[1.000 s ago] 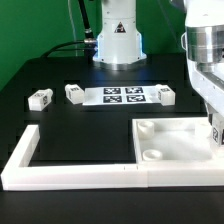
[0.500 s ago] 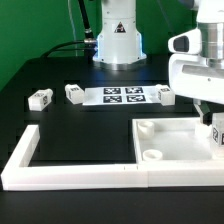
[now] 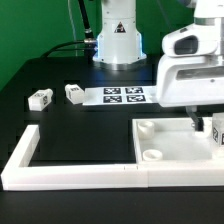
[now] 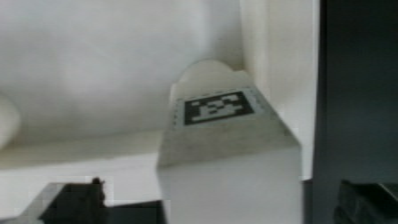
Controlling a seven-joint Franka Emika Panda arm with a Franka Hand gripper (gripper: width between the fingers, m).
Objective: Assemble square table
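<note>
The white square tabletop (image 3: 172, 140) lies at the exterior view's lower right, with a round socket (image 3: 152, 156) at its near corner. One tagged white leg (image 3: 217, 130) stands upright on its far right part. My gripper (image 3: 207, 126) hangs over that leg. In the wrist view the leg (image 4: 222, 130) rises between my two dark fingertips (image 4: 71, 205), with a gap showing beside it, so the gripper (image 4: 222, 208) looks open around it. The tabletop (image 4: 89, 90) fills the background. Two loose legs (image 3: 40, 98) (image 3: 74, 92) lie at the left.
The marker board (image 3: 122, 96) lies mid-table. The long white L-shaped wall (image 3: 60, 172) runs along the front and left. The robot base (image 3: 118, 40) stands at the back. My hand hides the area right of the marker board.
The hand has swung toward the exterior view's left and turned over the tabletop, now covering the loose leg right of the marker board. The upright leg has stayed in place.
</note>
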